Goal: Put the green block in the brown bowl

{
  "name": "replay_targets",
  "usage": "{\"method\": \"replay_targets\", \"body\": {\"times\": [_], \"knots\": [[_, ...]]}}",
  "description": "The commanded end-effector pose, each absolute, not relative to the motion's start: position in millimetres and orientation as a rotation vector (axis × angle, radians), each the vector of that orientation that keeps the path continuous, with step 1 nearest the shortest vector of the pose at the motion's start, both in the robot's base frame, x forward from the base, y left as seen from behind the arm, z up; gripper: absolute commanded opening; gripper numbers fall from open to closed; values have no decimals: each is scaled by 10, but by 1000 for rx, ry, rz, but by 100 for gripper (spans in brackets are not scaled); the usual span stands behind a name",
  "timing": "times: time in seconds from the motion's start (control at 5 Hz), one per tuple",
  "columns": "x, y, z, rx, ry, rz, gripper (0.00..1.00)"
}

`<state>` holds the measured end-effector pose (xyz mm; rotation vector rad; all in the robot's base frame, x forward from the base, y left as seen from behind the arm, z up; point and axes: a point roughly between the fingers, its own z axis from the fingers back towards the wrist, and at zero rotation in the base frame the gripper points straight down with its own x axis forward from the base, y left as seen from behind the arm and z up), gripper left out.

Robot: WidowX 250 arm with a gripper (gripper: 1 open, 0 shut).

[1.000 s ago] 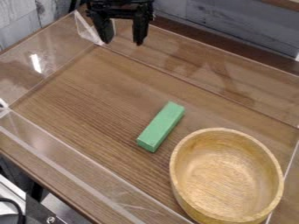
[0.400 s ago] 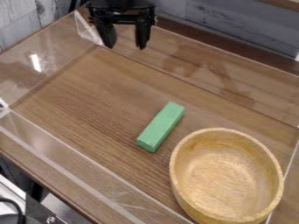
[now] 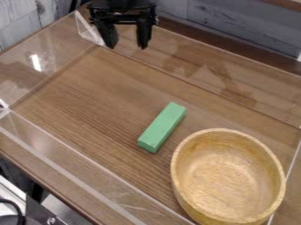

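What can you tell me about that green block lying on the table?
The green block is a small, flat bar, solid bright green with a matte look, maybe painted wood or plastic. It lies flat on the wooden table, angled diagonally, its lower end nearer the camera. It sits just up and left of the brown bowl, apart from its rim. Nothing touches it; the gripper hangs open, far behind.
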<state>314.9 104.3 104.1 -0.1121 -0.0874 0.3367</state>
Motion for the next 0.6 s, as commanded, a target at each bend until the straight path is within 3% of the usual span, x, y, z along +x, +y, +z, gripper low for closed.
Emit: {"method": "replay_targets", "body": {"times": [0.0,0.4], "knots": [[3182,1120,1138,-112,-134,355,100],[3203,1192,1106,-123,-145,392,100]]}}
